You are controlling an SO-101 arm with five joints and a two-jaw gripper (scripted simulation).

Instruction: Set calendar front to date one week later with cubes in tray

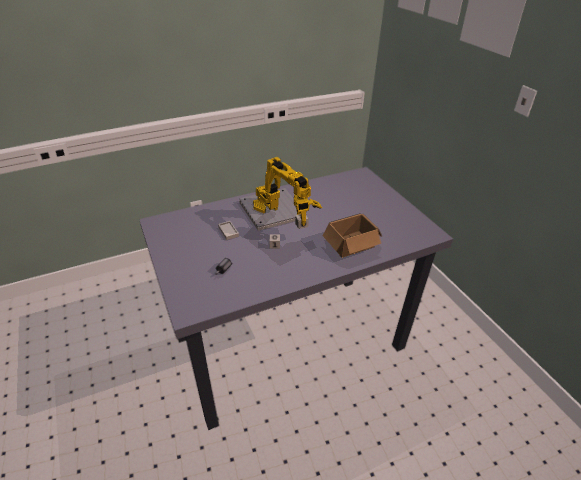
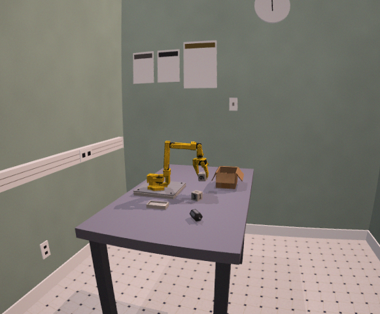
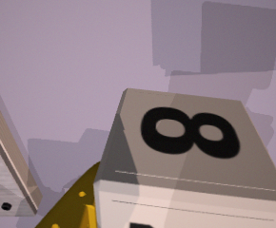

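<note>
Claw [image 2: 201,173] is pinching one number cube [image 2: 201,176] up off the table [image 2: 169,233], between the arm's base plate [image 2: 180,188] and the cardboard box [image 2: 227,176]. Wrist cam shows an 8 on that cube's face toward the camera. Second cube [image 2: 196,195] sits on the table just past the base plate, outside the tray [image 2: 157,204], which lies right beside the plate.

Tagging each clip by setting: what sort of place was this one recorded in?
Probably a small office or lab room: a purple table in a corner of green walls, with a socket rail, wall papers, a clock and tiled floor.
</note>
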